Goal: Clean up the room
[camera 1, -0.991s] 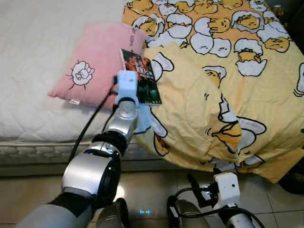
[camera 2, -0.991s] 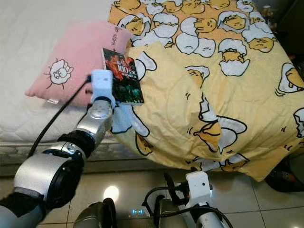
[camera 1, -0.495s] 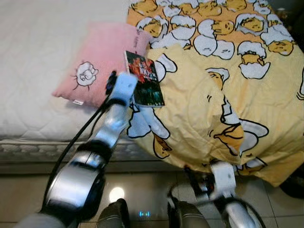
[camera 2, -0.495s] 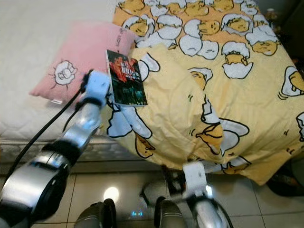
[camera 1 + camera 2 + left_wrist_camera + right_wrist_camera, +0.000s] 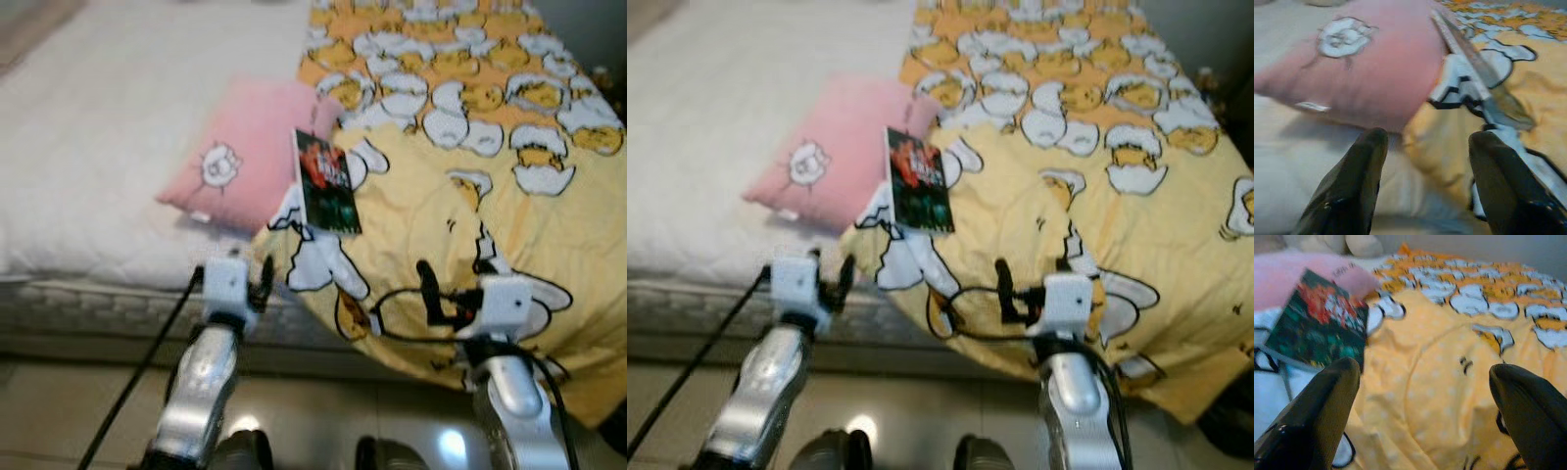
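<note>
Book (image 5: pixel 325 182) on quilt (image 5: pixel 490 166) edge beside pillow (image 5: pixel 245 157), both fingers apart.

The right gripper (image 5: pixel 1425 396) hangs over the bed with its two black fingers (image 5: pixel 1317 416) spread wide, nothing between them. Beyond them a dark book (image 5: pixel 1317 325) with a red and green cover lies on the yellow egg-print quilt (image 5: pixel 1449 367), beside a pink pillow (image 5: pixel 1283 276).

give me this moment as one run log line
left gripper: open, empty, facing pink pillow | right gripper: open, empty, over yellow blanket | book: on the blanket, against the pillow
</note>
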Tool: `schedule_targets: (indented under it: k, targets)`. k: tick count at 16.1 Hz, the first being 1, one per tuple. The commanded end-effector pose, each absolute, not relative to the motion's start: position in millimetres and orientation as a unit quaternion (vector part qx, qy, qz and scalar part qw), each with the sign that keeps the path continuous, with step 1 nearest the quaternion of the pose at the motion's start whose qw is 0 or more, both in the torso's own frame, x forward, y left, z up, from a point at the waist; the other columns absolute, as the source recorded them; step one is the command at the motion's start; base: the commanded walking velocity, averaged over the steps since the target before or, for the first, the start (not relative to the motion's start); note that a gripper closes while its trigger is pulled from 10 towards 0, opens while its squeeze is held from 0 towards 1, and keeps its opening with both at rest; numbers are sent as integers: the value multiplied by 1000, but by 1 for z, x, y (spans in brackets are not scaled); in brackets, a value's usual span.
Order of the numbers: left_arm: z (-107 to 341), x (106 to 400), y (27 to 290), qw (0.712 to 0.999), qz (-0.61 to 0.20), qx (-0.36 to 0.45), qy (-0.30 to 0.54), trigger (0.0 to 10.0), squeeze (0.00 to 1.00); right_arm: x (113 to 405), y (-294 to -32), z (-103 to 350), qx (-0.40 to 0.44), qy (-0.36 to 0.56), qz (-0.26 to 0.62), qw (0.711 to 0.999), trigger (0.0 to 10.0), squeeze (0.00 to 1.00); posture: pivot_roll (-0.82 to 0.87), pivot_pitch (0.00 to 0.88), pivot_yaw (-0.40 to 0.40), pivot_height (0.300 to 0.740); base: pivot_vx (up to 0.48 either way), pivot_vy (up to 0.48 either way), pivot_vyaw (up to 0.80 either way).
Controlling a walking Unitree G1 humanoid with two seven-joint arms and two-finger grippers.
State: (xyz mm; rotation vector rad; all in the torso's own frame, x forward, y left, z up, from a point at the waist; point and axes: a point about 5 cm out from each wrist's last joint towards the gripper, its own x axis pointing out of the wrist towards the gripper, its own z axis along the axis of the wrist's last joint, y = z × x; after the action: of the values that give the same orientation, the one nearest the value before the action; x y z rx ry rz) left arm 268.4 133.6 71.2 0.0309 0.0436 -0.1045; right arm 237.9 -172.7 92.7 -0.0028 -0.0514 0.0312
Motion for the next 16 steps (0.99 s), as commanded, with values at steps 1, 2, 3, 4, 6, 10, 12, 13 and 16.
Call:
schedule_targets:
  k: [1,2,3,4,6,10,12,13,16]
  targets:
    - [85,276,135,999,-46,25,-4,10000,1000,241,-183,103,8,-51,-13,999,10000,0,-110,28,43,740,0,0,0]
    - [94,282,135,998,-53,41,-19,10000,1000,243,-186,107,15,-60,-26,998,10000,0,-117,17,50,740,0,0,0]
    - [101,289,133,995,-67,62,-32,10000,1000,244,-184,107,14,-61,-24,998,10000,0,-122,5,51,740,0,0,0]
    - [109,297,132,994,-72,70,-35,10000,667,245,-184,105,17,-62,-28,998,10000,0,-125,0,62,740,0,0,0]
    - [124,308,131,993,-76,81,-41,10000,0,248,-184,103,23,-60,-31,997,10000,0,-128,0,68,740,0,0,0]
    - [130,322,128,997,-61,36,-35,10000,0,261,-174,98,21,-45,1,999,10000,0,-131,0,42,740,337,0,0]
    - [133,326,127,998,-48,26,-40,10000,0,265,-176,99,15,-43,8,999,10000,0,-130,0,36,740,458,0,0]
    - [133,327,126,998,-48,26,-40,10000,0,266,-177,99,14,-43,9,999,10000,0,-130,0,36,740,461,0,0]
    - [149,330,119,995,-52,40,-79,10000,0,270,-175,94,13,-36,16,999,10000,0,-114,0,19,740,461,0,0]
